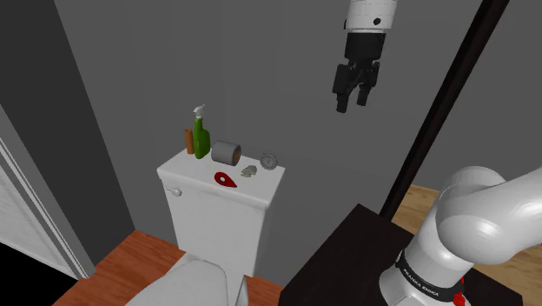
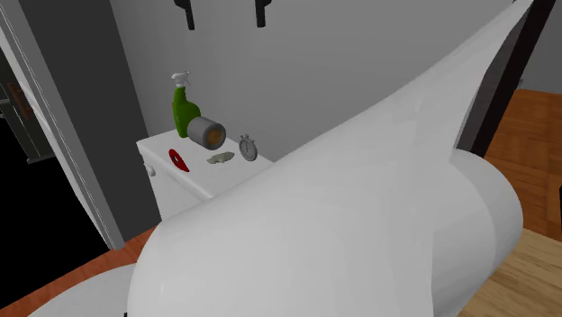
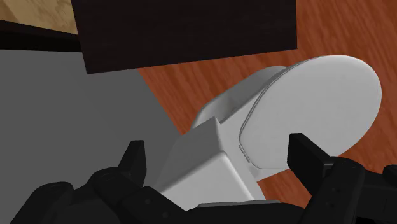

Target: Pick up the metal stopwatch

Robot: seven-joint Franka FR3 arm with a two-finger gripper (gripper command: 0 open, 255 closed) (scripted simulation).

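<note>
The metal stopwatch (image 1: 269, 161) is a small round grey dial standing upright at the back right corner of the white toilet tank's lid (image 1: 195, 169). In the second exterior view the stopwatch (image 2: 248, 147) stands just right of a lying can (image 2: 207, 133). My black gripper (image 1: 356, 94) hangs open high in the air, well above the stopwatch and off to the shoulder view's right. Its two fingertips (image 2: 189, 13) poke in at the second exterior view's top edge, far apart. In the wrist view the gripper (image 3: 219, 159) is spread wide with nothing between its fingers, above the tank (image 3: 197, 165).
On the tank lid also stand a green spray bottle (image 1: 201, 135), a can (image 1: 228, 153), a red flat object (image 1: 225, 179) and a small crumpled grey thing (image 1: 248, 171). A grey wall rises behind. My white arm (image 2: 360, 234) blocks the second exterior view's lower right. The dark stand (image 1: 347, 252) is right of the toilet.
</note>
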